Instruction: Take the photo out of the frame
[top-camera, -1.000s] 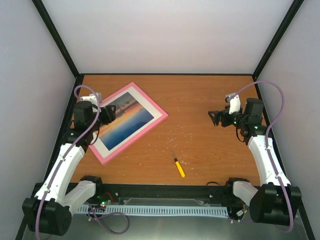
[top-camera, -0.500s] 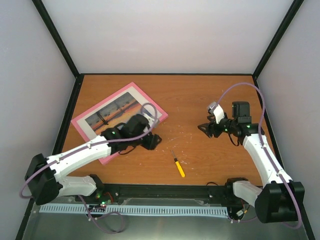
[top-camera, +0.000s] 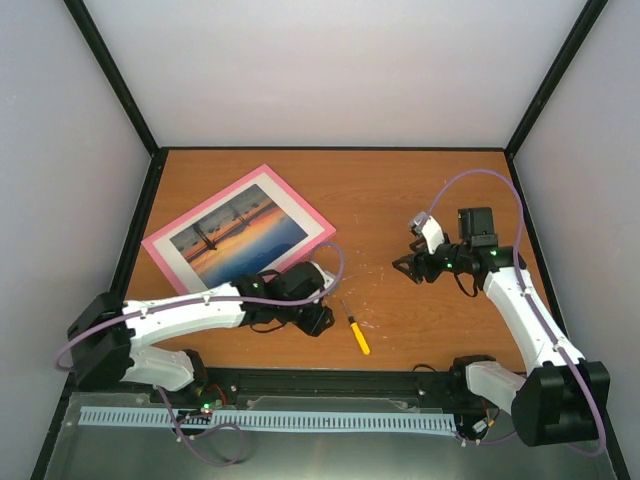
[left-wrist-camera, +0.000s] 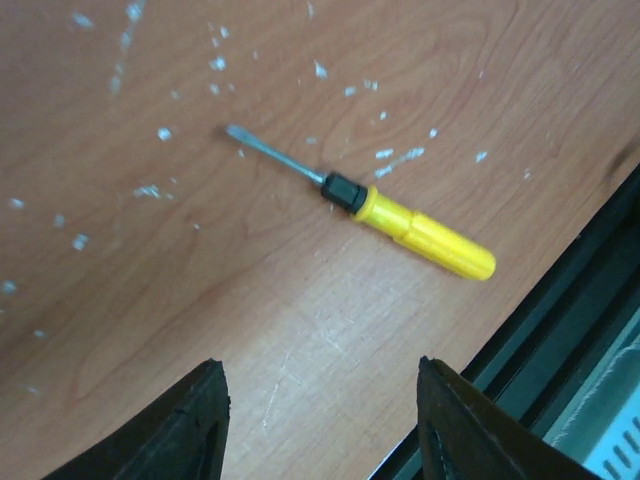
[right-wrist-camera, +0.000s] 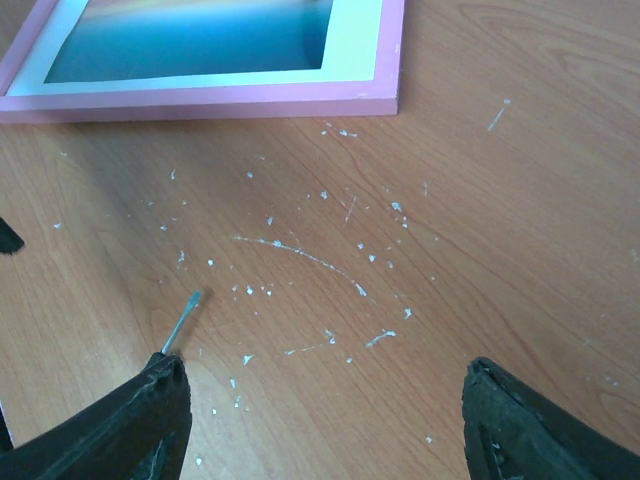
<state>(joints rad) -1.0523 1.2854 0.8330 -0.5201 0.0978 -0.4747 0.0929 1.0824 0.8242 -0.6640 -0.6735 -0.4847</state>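
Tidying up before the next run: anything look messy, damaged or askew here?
Yes. White flecks and thin scratches litter the wooden table between the pink frame and the yellow screwdriver; the surface looks scuffed. The frame also lies skewed to the table's edges.

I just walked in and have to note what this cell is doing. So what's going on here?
Two robot arms are meant to get the photo out of the pink frame. The frame lies face up at the far left of the table, with the photo still inside and nothing touching it. The left gripper hangs over a yellow screwdriver near the front edge, fingers apart, not gripping it. The right gripper hovers over bare wood, fingers wide and empty.
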